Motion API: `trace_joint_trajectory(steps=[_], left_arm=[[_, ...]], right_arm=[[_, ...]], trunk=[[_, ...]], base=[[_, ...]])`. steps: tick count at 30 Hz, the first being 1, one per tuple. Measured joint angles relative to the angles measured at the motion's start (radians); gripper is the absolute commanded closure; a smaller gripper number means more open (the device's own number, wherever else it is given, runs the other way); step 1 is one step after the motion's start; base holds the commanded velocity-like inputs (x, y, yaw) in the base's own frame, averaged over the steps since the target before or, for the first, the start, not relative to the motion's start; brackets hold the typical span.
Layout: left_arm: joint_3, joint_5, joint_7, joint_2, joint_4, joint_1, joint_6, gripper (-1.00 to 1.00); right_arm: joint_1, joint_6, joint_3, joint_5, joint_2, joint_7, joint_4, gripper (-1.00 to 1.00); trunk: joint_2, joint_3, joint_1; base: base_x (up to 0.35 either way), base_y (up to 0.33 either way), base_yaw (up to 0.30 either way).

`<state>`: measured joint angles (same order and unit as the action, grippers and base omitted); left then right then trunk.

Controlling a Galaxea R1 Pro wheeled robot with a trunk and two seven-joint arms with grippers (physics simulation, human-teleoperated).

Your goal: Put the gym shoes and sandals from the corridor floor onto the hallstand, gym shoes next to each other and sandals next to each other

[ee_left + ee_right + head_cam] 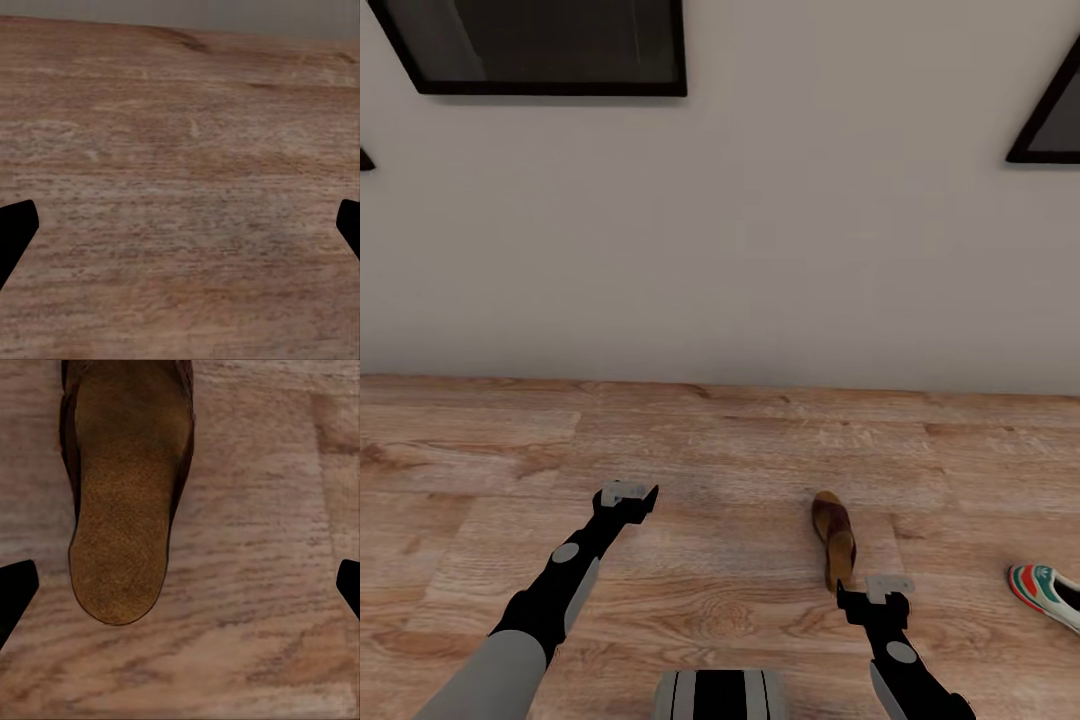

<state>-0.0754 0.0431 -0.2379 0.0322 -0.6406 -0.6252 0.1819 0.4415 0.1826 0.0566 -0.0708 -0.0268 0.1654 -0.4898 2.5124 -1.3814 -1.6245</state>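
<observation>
One brown sandal (834, 538) lies flat on the wood floor (720, 470), its heel end near the right tool (887, 592). The right tool hangs just above the floor with its fingers wide apart and holds nothing. One gym shoe (1048, 592) lies on the floor far off to the right, partly cut off by the edge. The left tool (626, 497) hangs over bare floor, open wide and empty. A pale wall (760, 250) with dark frames (545, 45) stands behind.
</observation>
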Motion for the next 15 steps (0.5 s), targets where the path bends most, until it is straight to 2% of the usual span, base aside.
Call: trace_joint_trajectory(steps=[7, 15], left_arm=[[0.001, 0.0, 0.0, 0.0, 0.004, 0.0, 0.001, -1.0], [0.001, 0.002, 0.0, 0.0, 0.005, 0.0, 0.002, -1.0]], right_arm=[[0.0, 0.001, 0.0, 0.0, 0.0, 0.0, 0.0, -1.0], [0.0, 0.001, 0.0, 0.0, 0.0, 0.0, -0.002, -1.0]], trunk=[[0.0, 0.0, 0.0], [0.0, 0.0, 0.0]], base=[[0.0, 0.262, 0.0], [0.0, 0.058, 0.0]])
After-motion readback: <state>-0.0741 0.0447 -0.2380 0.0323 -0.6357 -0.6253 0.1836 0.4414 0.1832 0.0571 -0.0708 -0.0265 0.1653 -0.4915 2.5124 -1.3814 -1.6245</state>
